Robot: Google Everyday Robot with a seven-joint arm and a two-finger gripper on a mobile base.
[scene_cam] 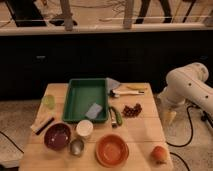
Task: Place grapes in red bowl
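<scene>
Lying on the pale wooden table (pixel 145 132), right of centre: the dark maroon grape bunch (pixel 132 110), just right of the green rectangular plastic tray (pixel 75 100). Sitting lower centre: the orange-red round bowl (pixel 112 150). Hanging at the table's right edge: the pale two-finger gripper (pixel 170 117).

desk (pixel 142 131): pale tan wood with faint plank seams
tray (pixel 75 97): solid green
patch (pixel 93 111) in the tray: grey-blue
grapes (pixel 132 110): dark maroon-red
red bowl (pixel 112 150): orange-red, lighter at the rim
second bowl (pixel 57 136): deep maroon-purple
cup (pixel 84 128): white
small tin (pixel 76 147): dull silver
soft cup (pixel 48 101): pale yellow-green
round fruit (pixel 159 154): orange, one side yellowish
long item (pixel 117 116): dark green
arm (pixel 187 85): white
tool (pixel 170 120): cream-yellow, hanging beside the desk's right edge, under the arm
</scene>
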